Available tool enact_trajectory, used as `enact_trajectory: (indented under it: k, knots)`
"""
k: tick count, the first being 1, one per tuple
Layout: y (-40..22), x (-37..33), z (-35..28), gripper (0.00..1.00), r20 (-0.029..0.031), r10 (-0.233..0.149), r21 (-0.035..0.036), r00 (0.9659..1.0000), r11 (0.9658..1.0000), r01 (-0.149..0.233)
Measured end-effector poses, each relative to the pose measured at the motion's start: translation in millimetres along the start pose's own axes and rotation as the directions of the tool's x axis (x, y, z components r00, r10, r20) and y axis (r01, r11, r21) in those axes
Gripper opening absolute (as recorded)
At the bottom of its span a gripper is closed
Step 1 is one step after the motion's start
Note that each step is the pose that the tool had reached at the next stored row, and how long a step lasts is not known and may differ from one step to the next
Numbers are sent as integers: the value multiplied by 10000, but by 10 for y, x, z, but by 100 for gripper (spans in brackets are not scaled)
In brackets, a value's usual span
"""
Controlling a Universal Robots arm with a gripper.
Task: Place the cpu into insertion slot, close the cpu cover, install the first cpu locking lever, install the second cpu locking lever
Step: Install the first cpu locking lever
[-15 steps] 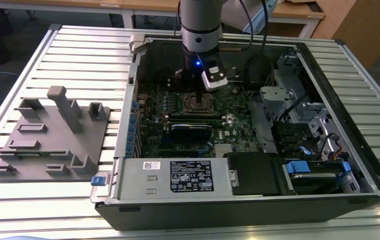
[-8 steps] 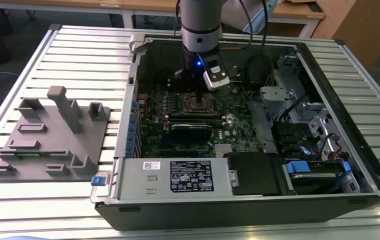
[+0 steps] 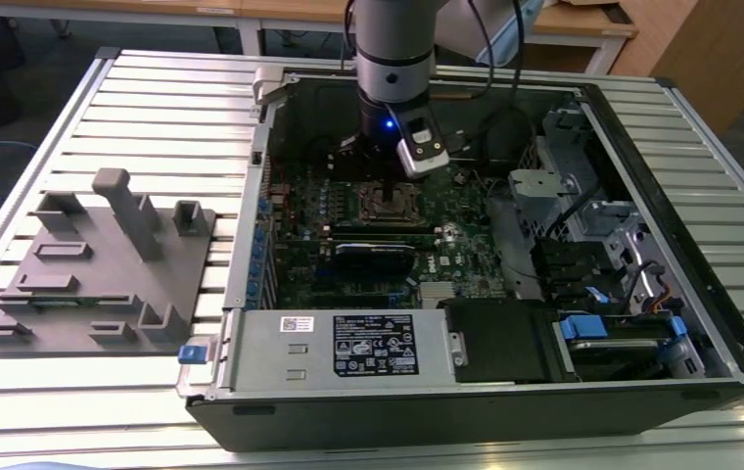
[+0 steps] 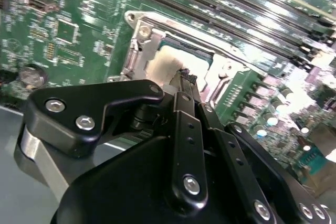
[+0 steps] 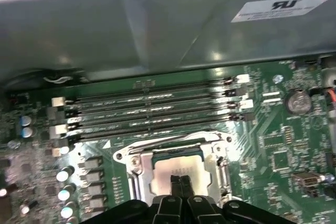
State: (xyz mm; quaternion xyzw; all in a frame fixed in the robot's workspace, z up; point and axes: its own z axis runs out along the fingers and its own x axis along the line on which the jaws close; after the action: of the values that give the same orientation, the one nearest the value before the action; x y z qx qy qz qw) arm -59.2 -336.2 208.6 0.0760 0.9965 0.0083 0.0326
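The insertion slot (image 3: 390,201) sits on the green board inside the open computer case. In both wrist views the cpu (image 5: 176,162) (image 4: 165,61) lies in it, its dull silver-tan top showing through the window of the cpu cover (image 5: 128,157) (image 4: 140,51). The silvery frame lies flat around the chip. My gripper (image 5: 181,181) (image 4: 185,77) (image 3: 379,176) hangs straight over the socket. Its two black fingers are pressed together, tips at or just above the chip's top. Nothing is held between them. I cannot make out how the locking levers stand.
Long black memory slots (image 5: 152,108) run beside the socket, with the case's grey wall (image 5: 157,30) behind them. Capacitors (image 5: 65,174) and a coin battery (image 5: 298,100) flank it. A grey power supply box (image 3: 333,343) and a grey fixture (image 3: 98,264) at the exterior view's left.
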Motion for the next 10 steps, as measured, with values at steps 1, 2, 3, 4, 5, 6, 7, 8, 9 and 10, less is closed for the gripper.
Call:
enact_trajectory:
  k: [1,2,3,4,5,6,7,8,9,10]
  knots:
    - [0,-1,1,11,-93,1,20,10000,10000,-1]
    - [0,0,0,11,-109,2,25,9999,10000,-1]
    - [0,0,0,11,-116,2,28,9999,10000,-2]
    - [0,0,0,11,-122,2,29,9999,10000,-2]
    - [0,0,1,11,-128,1,28,9999,10000,-1]
    - [1,-1,1,11,-128,1,28,9999,10000,-1]
    - [3,-1,2,11,-126,0,37,9999,10000,0]
    - [5,0,1,11,-124,-1,63,9999,10000,2]
    - [6,-4,1,11,-122,-4,91,9999,10000,5]
    - [9,-11,2,11,-130,-5,114,9999,9999,6]
